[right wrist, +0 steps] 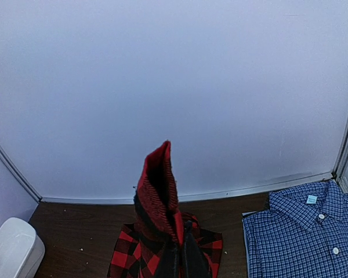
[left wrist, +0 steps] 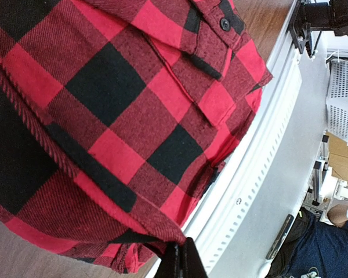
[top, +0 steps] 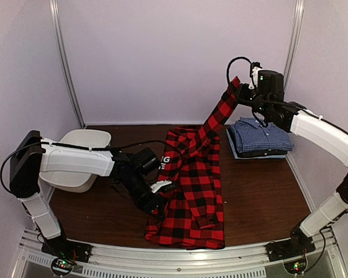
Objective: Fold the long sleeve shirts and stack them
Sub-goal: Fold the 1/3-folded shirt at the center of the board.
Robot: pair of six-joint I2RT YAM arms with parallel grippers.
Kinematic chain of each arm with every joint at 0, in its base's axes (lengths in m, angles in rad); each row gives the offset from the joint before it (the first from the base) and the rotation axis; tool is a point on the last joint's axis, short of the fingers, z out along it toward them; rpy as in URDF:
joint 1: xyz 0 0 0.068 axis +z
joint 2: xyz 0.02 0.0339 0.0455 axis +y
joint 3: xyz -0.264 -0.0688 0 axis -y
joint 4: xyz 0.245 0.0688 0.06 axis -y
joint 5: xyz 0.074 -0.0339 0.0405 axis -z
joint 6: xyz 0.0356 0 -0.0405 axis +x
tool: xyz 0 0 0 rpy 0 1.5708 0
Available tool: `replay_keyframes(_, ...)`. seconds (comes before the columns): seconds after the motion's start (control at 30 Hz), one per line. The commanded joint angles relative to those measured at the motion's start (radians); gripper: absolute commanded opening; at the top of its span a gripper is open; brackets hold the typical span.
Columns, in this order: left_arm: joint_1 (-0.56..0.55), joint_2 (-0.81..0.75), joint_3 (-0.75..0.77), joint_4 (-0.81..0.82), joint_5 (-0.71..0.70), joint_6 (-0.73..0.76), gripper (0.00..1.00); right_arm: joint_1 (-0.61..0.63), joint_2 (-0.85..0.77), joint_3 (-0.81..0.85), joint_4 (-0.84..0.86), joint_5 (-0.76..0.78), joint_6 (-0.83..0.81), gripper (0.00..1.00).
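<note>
The red-and-black plaid shirt point(top: 192, 191) lies lengthwise down the middle of the table, its hem over the front edge. One sleeve point(top: 220, 113) is stretched up and to the right, where my right gripper point(top: 243, 91) is shut on its cuff point(right wrist: 158, 185) high above the table. My left gripper point(top: 156, 204) is shut on the plaid shirt's left edge point(left wrist: 156, 229), low near the table front. The blue-and-white checked shirt point(top: 260, 138) lies folded at the back right, collar showing point(right wrist: 304, 223).
A white plastic tub point(top: 81, 159) sits at the back left, partly behind my left arm. The metal rail point(top: 174, 258) runs along the table's front edge. White walls enclose the table on three sides.
</note>
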Motion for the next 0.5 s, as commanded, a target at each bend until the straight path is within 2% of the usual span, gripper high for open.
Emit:
replay_keyframes(0.0, -0.009, 0.023, 0.026, -0.022, 0.070, 0.039, 0.00, -0.009, 0.013, 0.024, -0.005, -0.010, -0.016, 0.00)
replay_keyframes(0.07, -0.009, 0.021, 0.029, -0.022, 0.085, 0.044, 0.03, -0.011, 0.013, 0.023, -0.007, -0.010, -0.016, 0.00)
replay_keyframes(0.2, -0.011, 0.017, 0.041, -0.022, 0.104, 0.054, 0.26, -0.014, 0.010, 0.019, -0.016, -0.004, -0.018, 0.00)
replay_keyframes(0.27, -0.012, 0.014, 0.049, -0.022, 0.112, 0.058, 0.33, -0.015, 0.005, 0.012, -0.022, -0.001, -0.016, 0.00)
replay_keyframes(0.33, -0.011, 0.010, 0.056, -0.014, 0.120, 0.062, 0.37, -0.017, -0.003, 0.002, -0.023, 0.003, -0.015, 0.00)
replay_keyframes(0.47, -0.008, 0.014, 0.074, 0.003, 0.099, 0.059, 0.36, -0.020, -0.016, -0.008, -0.036, -0.011, -0.010, 0.00)
